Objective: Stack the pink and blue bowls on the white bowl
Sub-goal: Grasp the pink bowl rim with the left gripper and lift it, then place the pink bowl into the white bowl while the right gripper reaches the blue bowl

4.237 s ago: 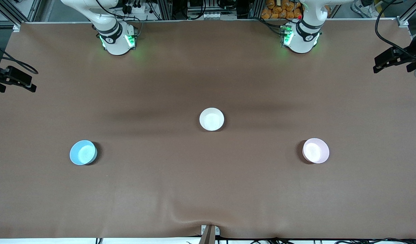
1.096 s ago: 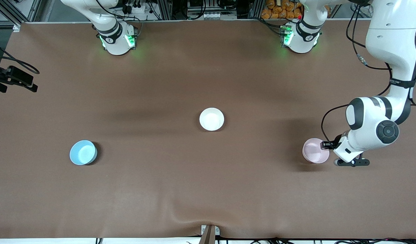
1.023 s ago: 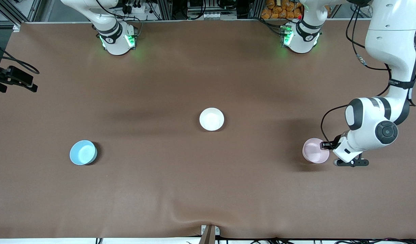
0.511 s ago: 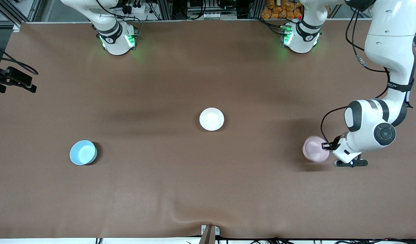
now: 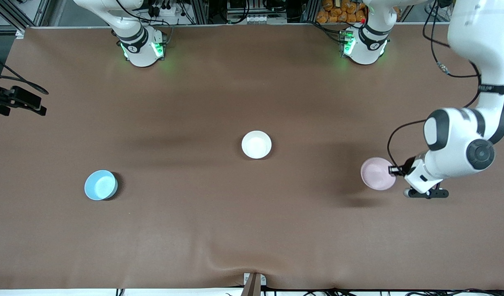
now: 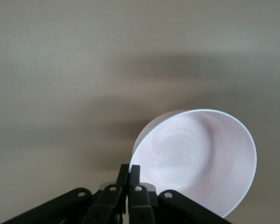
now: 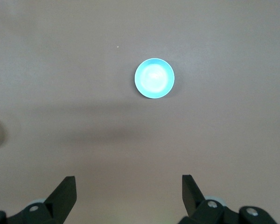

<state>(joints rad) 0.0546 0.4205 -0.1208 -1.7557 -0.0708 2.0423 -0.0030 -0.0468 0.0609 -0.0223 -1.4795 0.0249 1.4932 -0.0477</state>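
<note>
The pink bowl (image 5: 377,173) (image 6: 200,158) hangs tilted just above the table at the left arm's end, its shadow on the cloth below. My left gripper (image 5: 394,169) (image 6: 129,169) is shut on that bowl's rim, one finger inside and one outside. The white bowl (image 5: 256,144) stands upright at the table's middle. Nearer the front camera, toward the right arm's end, sits the blue bowl (image 5: 100,185) (image 7: 154,78). My right gripper (image 5: 37,107) (image 7: 128,179) waits high over the right arm's end, open and holding nothing, far above the blue bowl.
A brown cloth (image 5: 252,226) covers the table, with a wrinkle by a small metal bracket (image 5: 254,281) at the edge nearest the front camera. The two arm bases (image 5: 143,47) (image 5: 364,45) stand along the edge farthest from that camera.
My left gripper shut on the pink bowl's rim and raised it off the cloth, tilting it and carrying it a little toward the table's middle. The right arm barely moved.
</note>
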